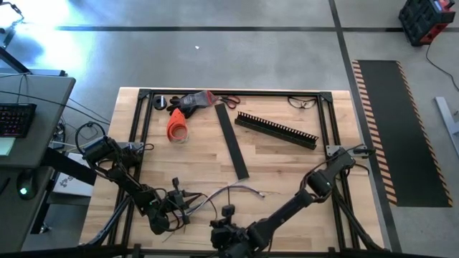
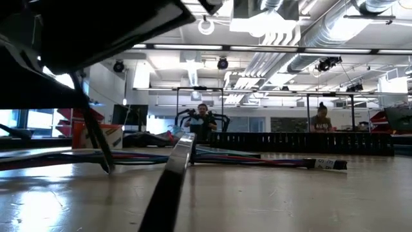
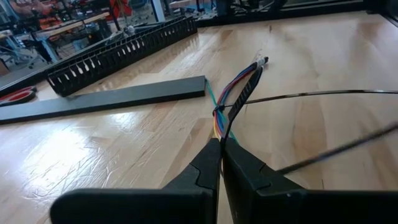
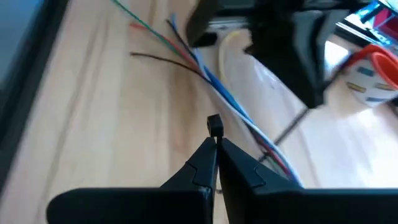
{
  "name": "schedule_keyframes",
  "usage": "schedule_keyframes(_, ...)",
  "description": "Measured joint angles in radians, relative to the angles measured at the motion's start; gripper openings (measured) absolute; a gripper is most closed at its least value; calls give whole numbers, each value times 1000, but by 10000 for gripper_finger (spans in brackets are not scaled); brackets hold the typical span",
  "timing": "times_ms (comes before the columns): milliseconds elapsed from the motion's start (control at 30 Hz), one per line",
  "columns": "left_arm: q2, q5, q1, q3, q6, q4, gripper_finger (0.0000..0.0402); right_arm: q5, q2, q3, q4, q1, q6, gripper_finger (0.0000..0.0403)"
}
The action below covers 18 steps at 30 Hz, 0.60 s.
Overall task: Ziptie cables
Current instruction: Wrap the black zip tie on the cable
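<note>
The cables (image 3: 231,93) are a thin multicoloured bunch lying on the wooden table, also seen in the high view (image 1: 240,190) and the low view (image 2: 244,158). A black zip tie strap (image 3: 311,94) crosses the bunch and runs off to one side. My left gripper (image 3: 219,144) is at the table's near edge (image 1: 172,209), shut on the zip tie strap over the bunch. My right gripper (image 4: 216,142) stands just right of it (image 1: 228,213), shut on a small black piece (image 4: 214,124). My left gripper pinches the black zip tie strap between the two fingertips, coming along the bunch and low over the table. The bunch lies on the wood, running away from the fingers. My right gripper pinches a small black square piece (image 4: 214,124), seemingly an end of the zip tie, at its fingertips. The piece stands up above the tips, just over the table. Which part of the tie it is cannot be told.
A flat black strip (image 1: 233,143) and a comb-toothed black channel (image 1: 276,130) lie farther back. An orange tool (image 1: 177,123), scissors (image 1: 228,101) and glasses (image 1: 303,102) sit along the far edge. A black frame (image 1: 143,129) borders the tabletop. People stand in the room beyond (image 2: 203,119).
</note>
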Motion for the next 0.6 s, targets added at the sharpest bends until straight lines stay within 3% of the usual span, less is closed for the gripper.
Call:
schedule_keyframes(200,0,0,2,22,35,-1,0,15,-69,1,-66,-9,-44,0)
schedule_keyframes(300,0,2,10,37,73,-2,0,-53,-76,1,-51,-28,-87,0)
schedule_keyframes(433,0,9,20,44,89,-3,0,-166,-75,-25,79,-73,-176,0)
schedule_keyframes(600,0,10,18,45,89,-8,0,-306,-133,-227,334,-127,-216,0)
